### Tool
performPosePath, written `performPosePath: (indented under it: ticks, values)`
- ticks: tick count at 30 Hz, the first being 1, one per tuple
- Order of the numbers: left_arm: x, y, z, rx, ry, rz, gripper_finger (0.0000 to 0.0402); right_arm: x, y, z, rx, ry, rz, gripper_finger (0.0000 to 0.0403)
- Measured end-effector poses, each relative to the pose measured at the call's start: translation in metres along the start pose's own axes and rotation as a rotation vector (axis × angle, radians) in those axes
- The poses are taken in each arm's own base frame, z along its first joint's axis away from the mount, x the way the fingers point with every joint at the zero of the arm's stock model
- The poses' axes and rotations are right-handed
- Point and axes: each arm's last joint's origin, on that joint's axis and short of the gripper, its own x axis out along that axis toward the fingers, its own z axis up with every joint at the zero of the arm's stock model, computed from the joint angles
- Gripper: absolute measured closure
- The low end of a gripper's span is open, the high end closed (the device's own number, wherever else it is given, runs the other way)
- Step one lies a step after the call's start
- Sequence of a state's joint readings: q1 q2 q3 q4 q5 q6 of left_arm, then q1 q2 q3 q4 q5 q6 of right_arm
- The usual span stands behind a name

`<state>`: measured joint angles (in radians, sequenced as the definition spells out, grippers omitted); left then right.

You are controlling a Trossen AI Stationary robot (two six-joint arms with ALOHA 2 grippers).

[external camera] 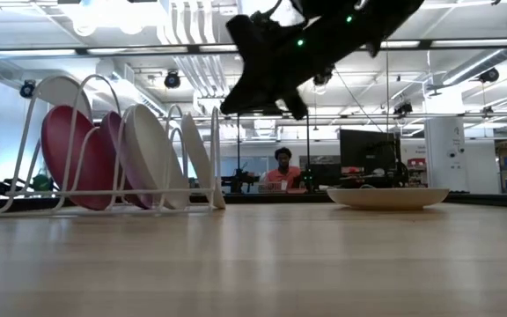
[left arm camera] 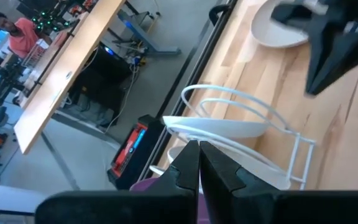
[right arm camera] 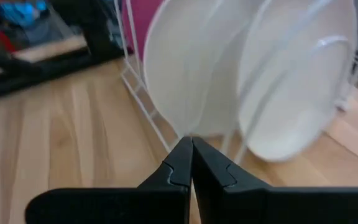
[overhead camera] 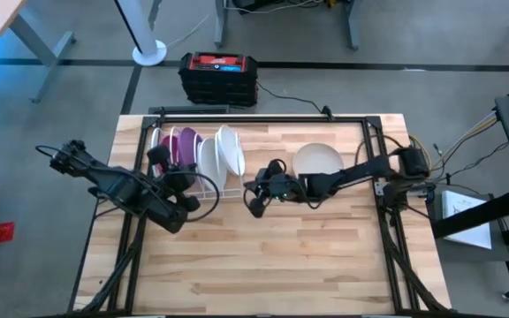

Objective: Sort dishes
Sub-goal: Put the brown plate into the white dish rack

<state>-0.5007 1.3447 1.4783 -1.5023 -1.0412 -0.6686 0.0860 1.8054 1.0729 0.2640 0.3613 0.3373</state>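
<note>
**Dishes stand in the rack, one bowl lies apart on the table**

The wooden table carries a white wire rack at its far left. In the rack, upright on edge, stand purple plates toward the left and white plates toward the right; the low view shows them leaning side by side between the wires. A single white bowl lies flat on the table to the right of the rack, well apart from it.

The right arm reaches leftward across the table, passing in front of the bowl. Its right gripper hangs above the table just right of the rack, fingers pressed together and holding nothing.

The left gripper sits over the near side of the rack, above the purple plates, its fingers likewise closed together and empty.

A person sits in the room beyond the table.
</note>
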Motion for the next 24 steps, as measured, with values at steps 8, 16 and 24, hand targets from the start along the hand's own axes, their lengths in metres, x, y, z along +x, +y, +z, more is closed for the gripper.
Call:
performPosePath:
  ticks: [8, 16, 24]
  values:
    - [0.001, 0.003, -0.006, -0.005, -0.012, 0.026, 0.0401, -0.049, -0.003, 0.002, -0.025, 0.213, -0.147, 0.0403]
    - [-0.003, 0.015, -0.008, -0.039, -0.055, 0.053, 0.0401, -0.090, -0.032, -0.008, 0.023, 0.395, -0.479, 0.0402]
    - [-0.003, 0.016, -0.008, -0.042, -0.057, 0.053, 0.0401, -0.106, -0.047, -0.027, 0.117, 0.495, -0.543, 0.0364]
